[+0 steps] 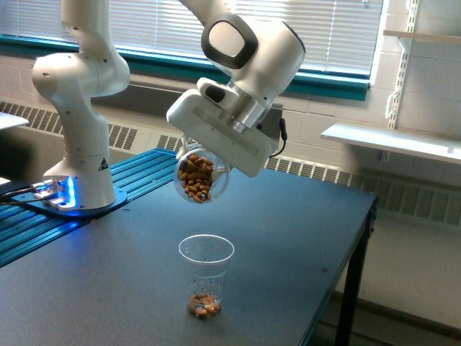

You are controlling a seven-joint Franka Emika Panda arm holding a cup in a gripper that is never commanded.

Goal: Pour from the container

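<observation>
The container (201, 175), a clear round-bodied cup full of brown almond-like nuts, hangs tilted under the white gripper body, mouth angled down toward the exterior view's left. My gripper (199, 156) is shut on the container; its fingers are mostly hidden behind the cup and the hand. Below it on the dark table stands a clear tapered cup (206, 276) with small printed marks and a thin layer of nuts at its bottom. The container hangs well above that cup's rim, slightly to the exterior view's left of it.
The arm's white base (78, 176) stands at the exterior view's left on blue ribbed rails (137, 176). The dark table (288, 238) ends at an edge on the exterior view's right. A white shelf (392, 140) and a radiator line the back wall.
</observation>
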